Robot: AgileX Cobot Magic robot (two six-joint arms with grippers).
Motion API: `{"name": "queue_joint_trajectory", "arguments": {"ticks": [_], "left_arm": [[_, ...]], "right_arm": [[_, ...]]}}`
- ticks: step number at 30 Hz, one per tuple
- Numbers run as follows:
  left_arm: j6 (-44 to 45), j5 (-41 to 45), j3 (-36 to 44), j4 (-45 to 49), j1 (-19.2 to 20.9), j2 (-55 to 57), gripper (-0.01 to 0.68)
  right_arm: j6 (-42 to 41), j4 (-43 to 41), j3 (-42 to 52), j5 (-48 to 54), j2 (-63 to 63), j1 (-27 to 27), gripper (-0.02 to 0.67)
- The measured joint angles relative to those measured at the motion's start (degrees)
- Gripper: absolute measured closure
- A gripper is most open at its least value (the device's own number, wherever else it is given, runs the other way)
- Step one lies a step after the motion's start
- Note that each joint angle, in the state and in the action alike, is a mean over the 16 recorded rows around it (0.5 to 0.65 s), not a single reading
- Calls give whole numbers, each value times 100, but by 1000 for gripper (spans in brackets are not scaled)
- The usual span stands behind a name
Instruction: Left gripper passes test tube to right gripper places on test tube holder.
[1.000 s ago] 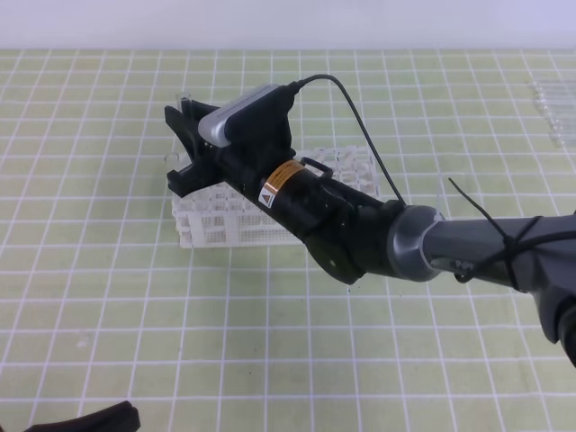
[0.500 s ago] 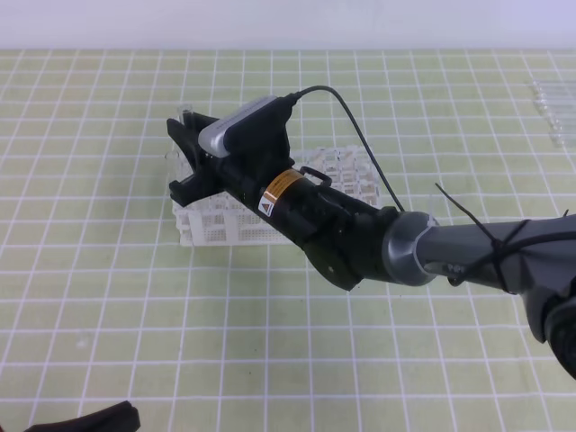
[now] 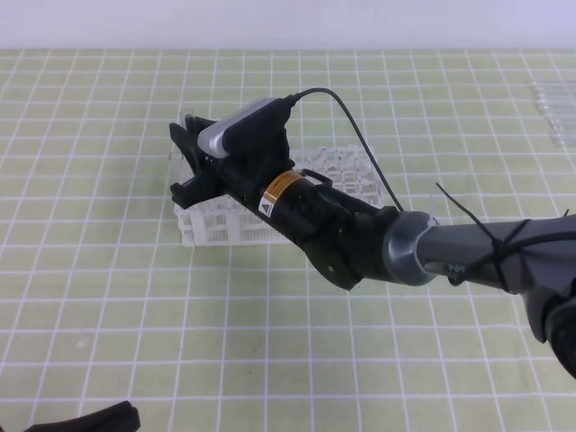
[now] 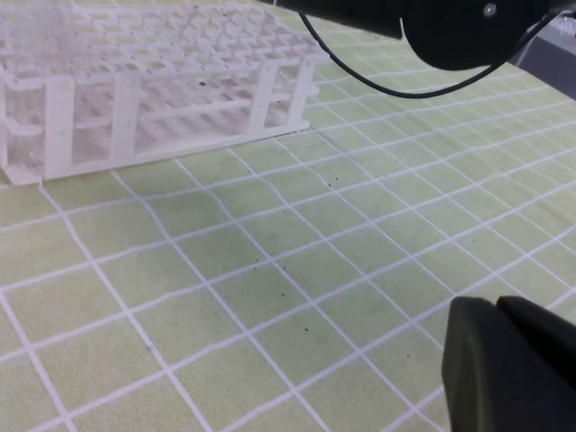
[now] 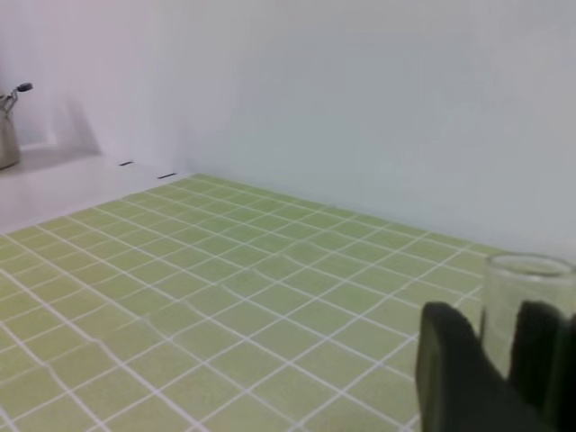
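- Right gripper (image 3: 184,162) reaches from the right over the left end of the test tube holder (image 3: 216,225); orange label on its wrist faces up.
- Test tube (image 5: 525,310) stands upright between the right gripper's two fingers (image 5: 454,373), open rim above them; whether the pads press the glass or stand just off it cannot be told; tube's lower part hidden, so its seating in the holder is not visible.
- Left gripper (image 4: 513,360) low at the near left, well apart from the holder; fingers pressed together, nothing between them.
- Green gridded mat (image 3: 108,297) under everything; spare clear tubes (image 3: 553,112) at the far right edge.
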Motion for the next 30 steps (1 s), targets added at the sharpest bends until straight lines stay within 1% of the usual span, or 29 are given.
{"name": "queue_joint_trajectory", "arguments": {"ticks": [10,14,18,25,28,30], "left_arm": [[0,1,-1,0,0,-2,675],[-1,-2,-8,-11,0,-3,675],[0,2,5,11,0,0,675],[1,5,13,22,0,3,675],[2,6,13,22,0,3,675],[4,10,20,33,1,5,675]], "right_arm": [[-9,10,0,22,-78,-6,260],[-15,4,0,30,-124,-7,207],[-19,-6,2,37,-168,-7,192],[-27,-103,156,183,-428,-7,191],[-26,-187,366,278,-733,-7,206],[-25,-249,557,372,-1011,-7,232]]}}
